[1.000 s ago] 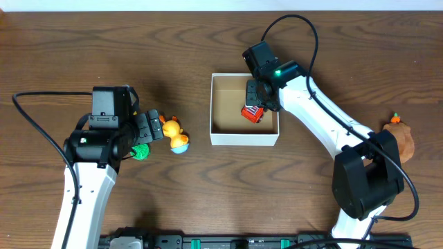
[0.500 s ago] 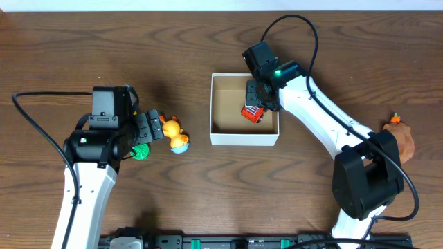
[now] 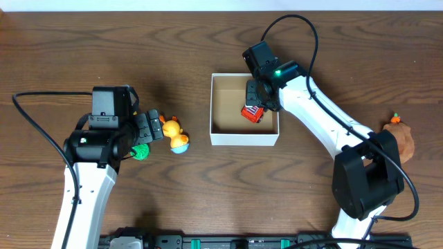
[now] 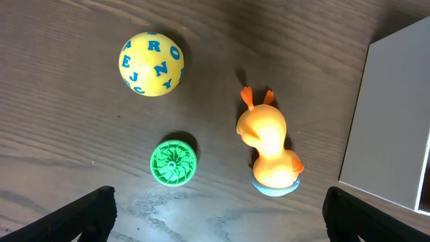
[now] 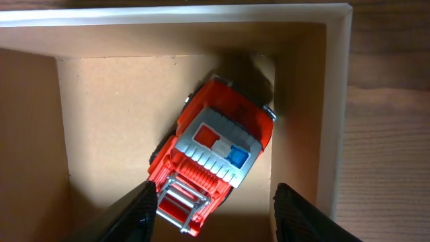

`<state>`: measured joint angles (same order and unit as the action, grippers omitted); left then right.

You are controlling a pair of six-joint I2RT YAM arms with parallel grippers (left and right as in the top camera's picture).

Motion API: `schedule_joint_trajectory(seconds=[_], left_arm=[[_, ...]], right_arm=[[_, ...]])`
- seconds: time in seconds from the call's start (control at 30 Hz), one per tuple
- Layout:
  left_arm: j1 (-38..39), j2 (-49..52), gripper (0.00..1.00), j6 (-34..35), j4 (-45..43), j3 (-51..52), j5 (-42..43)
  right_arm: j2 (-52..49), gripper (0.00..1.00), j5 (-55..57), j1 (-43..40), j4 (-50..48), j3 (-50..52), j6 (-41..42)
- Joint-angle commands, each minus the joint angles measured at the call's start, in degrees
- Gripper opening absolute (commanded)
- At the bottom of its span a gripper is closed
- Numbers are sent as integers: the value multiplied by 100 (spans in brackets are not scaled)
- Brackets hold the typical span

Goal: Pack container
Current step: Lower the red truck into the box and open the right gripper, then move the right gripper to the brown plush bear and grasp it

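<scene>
**Obs: red truck inside box, both grippers unclenched**

Container: the square, shallow cardboard box with white outer walls and a plain brown inside sits flat on the dark wooden table, near the middle and between the two arms. The left wrist view catches one white wall at its right edge. The right wrist view looks down into the box.

Contents: one red plastic toy truck with a grey roof and a silver ladder. It lies askew on the brown floor, close against the wall on the right arm's side.

Right gripper: hovering over the box, directly above the truck. In its own camera the two fingers are spread, one on each side of the truck's ladder end. Neither presses on the truck.

Left gripper: over bare table, well apart from the box. Its fingers are wide apart at the bottom corners of its own view, with nothing between them.

Loose items below the left wrist:
- orange-yellow duck toy on a pale blue base, nearest the box but not touching it
- green ridged round toy, beside the duck
- yellow ball printed with blue letters, apart from both

Far edge, right arm's side: brown plush lump with a small orange top, partly hidden behind the arm's elbow
</scene>
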<state>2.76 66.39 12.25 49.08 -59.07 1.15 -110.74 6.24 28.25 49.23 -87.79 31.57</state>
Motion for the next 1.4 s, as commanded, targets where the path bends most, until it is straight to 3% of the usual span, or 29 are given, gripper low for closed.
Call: schedule_joint_trajectory(seconds=[0.0,0.53,0.87,0.97,1.13,1.37], left_arm=[[-24,17,98,55,13,-116,-9],[-24,17,98,55,13,-116,-9],[-24,17,98,55,15,-116,-9],[-24,17,98,55,17,-116,-9],[-24,17,98,55,15,-116,-9],[-24,17,98,55,13,-116,-9]], right_arm=[[-26,58,-39,-11,-17,-55,-138],[201,74,-188,-11,-232,-74,-540],[1193,85,-61,-291,-249,-83,-787],[1683,88,-44,-778,-52,-83,-789],[2354,96,-46,-2277,741,-83,-1029],[2343,99,-286,-4433,1545,-37,-2542]])
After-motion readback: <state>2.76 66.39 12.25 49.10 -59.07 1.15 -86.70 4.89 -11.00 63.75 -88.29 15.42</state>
